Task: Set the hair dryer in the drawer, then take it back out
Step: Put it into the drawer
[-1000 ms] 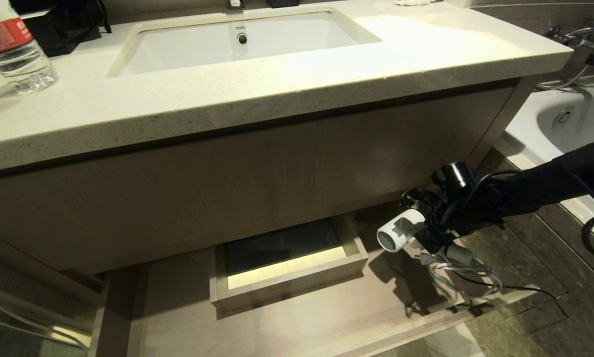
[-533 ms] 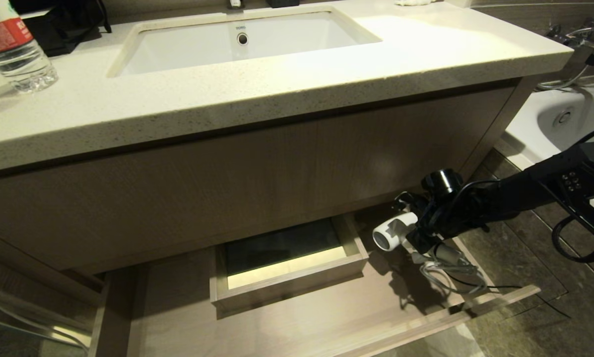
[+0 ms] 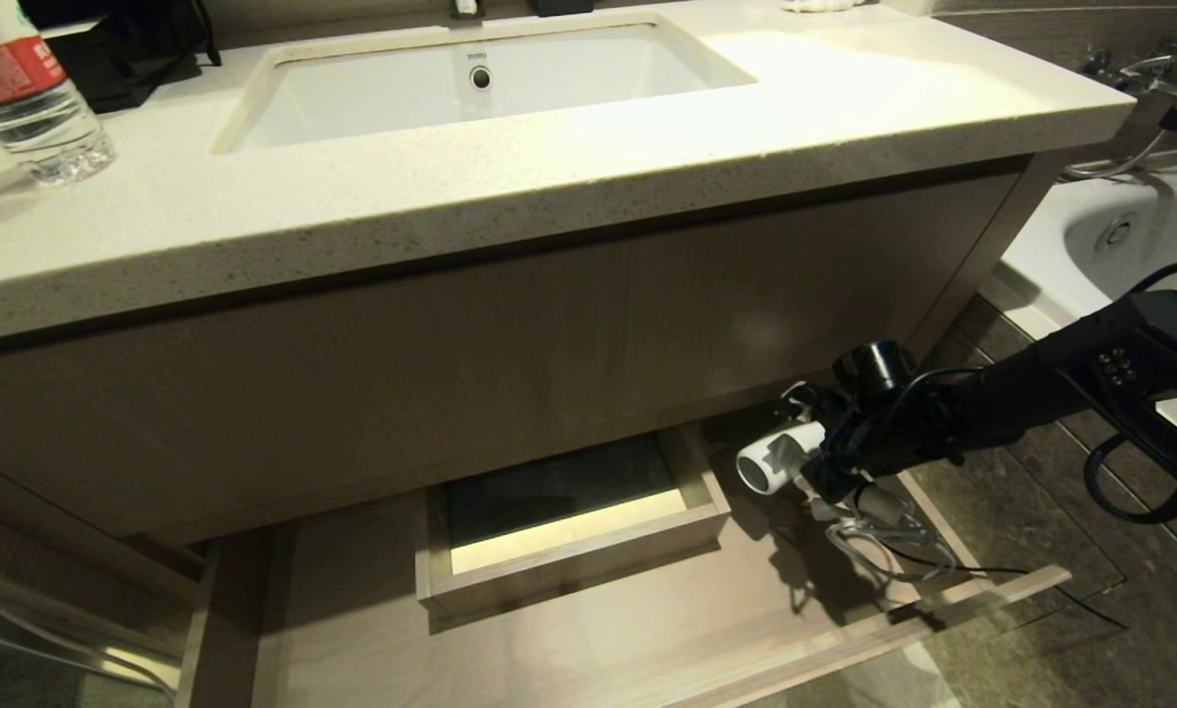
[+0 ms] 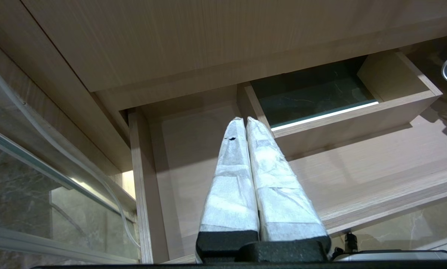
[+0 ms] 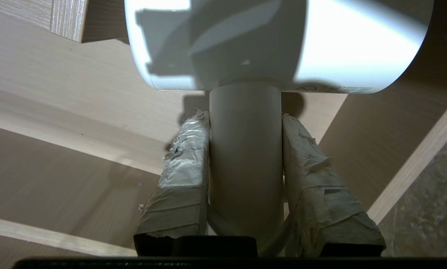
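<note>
Our right hand [image 3: 812, 462] stayed clamped on the slim handle of the white, fat-barrelled hair dryer [image 3: 773, 458], its taped fingers [image 5: 184, 168] pressing both sides. Over the last second it had sunk and edged inward, hanging above the right end of the wide, pale wood-grain drawer [image 3: 588, 629], so we judged placing was close. The black cord [image 3: 893, 536] trailed over the front rim; open floor lay between the boxed cutout [image 3: 573, 565] and the right wall. Our left hand [image 4: 245, 121] hung parked, fingers together.

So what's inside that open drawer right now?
The drawer holds a boxed cutout; the hair dryer hangs above its right end in the right gripper. Its rear, under the cabinet, is hidden.
</note>
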{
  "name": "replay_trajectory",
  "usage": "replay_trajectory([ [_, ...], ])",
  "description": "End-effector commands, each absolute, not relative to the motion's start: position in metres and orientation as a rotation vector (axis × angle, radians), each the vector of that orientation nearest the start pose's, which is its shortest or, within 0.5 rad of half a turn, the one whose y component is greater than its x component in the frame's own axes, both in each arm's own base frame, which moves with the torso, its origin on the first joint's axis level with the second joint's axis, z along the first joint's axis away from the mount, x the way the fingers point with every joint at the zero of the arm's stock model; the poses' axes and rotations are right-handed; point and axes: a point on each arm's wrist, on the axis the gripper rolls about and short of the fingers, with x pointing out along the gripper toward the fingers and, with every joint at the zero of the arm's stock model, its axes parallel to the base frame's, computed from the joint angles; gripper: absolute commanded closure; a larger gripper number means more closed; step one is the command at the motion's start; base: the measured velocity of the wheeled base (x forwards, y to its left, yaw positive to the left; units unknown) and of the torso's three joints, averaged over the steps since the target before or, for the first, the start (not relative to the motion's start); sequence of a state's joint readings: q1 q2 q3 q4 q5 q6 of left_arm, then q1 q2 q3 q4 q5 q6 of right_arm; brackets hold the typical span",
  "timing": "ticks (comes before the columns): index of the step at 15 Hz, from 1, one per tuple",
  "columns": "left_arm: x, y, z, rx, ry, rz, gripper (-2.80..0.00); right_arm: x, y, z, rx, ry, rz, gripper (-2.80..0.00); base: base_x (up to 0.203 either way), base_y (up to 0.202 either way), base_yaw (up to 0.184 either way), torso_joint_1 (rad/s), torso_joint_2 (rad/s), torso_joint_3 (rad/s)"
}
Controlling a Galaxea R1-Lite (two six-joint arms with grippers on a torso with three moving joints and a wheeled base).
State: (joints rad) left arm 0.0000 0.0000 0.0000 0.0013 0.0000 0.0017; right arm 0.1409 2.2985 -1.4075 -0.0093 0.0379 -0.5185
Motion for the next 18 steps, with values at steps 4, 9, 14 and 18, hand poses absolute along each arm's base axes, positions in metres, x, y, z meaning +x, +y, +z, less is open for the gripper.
replay_trajectory([
  [4,-0.023,0.0,0.075,0.002,0.002,0.0,0.0,0.42,0.061,0.042,-0.533,0.781,0.386,0.0,0.0,0.0,0.0,0.0,0.0,0.0],
  [9,-0.023,0.0,0.075,0.002,0.002,0.0,0.0,0.427,0.062,0.02,-0.539,0.733,0.376,0.0,0.0,0.0,0.0,0.0,0.0,0.0],
  [14,-0.023,0.0,0.075,0.002,0.002,0.0,0.0,0.44,0.063,-0.006,-0.542,0.68,0.362,0.0,0.0,0.0,0.0,0.0,0.0,0.0],
  [18,-0.023,0.0,0.075,0.002,0.002,0.0,0.0,0.446,0.064,-0.026,-0.545,0.66,0.358,0.0,0.0,0.0,0.0,0.0,0.0,0.0],
])
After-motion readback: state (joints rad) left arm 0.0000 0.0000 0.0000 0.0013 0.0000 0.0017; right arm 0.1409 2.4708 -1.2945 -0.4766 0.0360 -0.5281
